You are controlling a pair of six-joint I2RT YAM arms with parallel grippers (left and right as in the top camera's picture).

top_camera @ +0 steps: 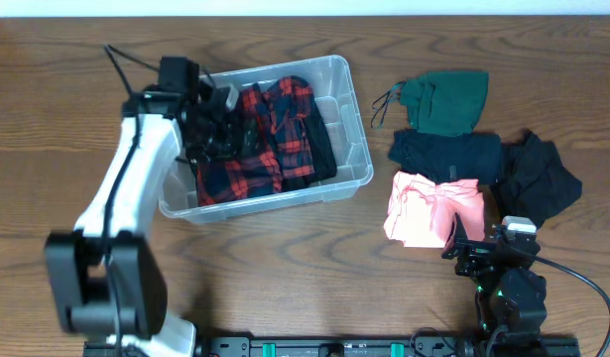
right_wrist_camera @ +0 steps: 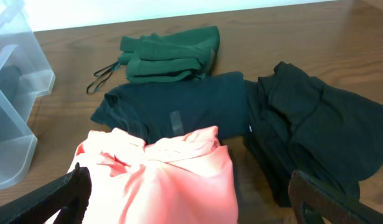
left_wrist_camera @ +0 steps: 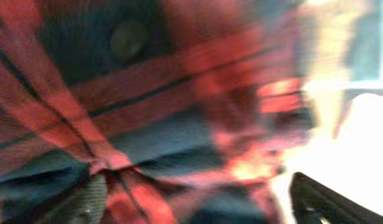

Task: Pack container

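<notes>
Four folded garments lie right of my clear plastic rectangular container (top_camera: 350, 171) on the wooden worktop (top_camera: 285, 268): green (top_camera: 448, 99), navy (top_camera: 445, 154), black (top_camera: 538, 178), pink (top_camera: 433, 210). My left tool (top_camera: 220, 134) sits inside on red plaid cloth (top_camera: 270, 139), open and holding nothing; my right tool (right_wrist_camera: 191, 199) is spread over the pink one.

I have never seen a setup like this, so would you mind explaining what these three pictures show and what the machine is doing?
These are two robot arms at a wooden table, each ending in a two-finger gripper. The top picture looks down from above. The other two come from cameras on the arms' wrists.

The left gripper reaches into the container, a clear plastic bin, among a red plaid garment. Its wrist view is a blurred close-up of that cloth, but the gripper is open, holding nothing.

The right gripper stands open over a pink garment, holding nothing. Beside the bin lie a green garment, a dark navy garment and a black garment.
</notes>
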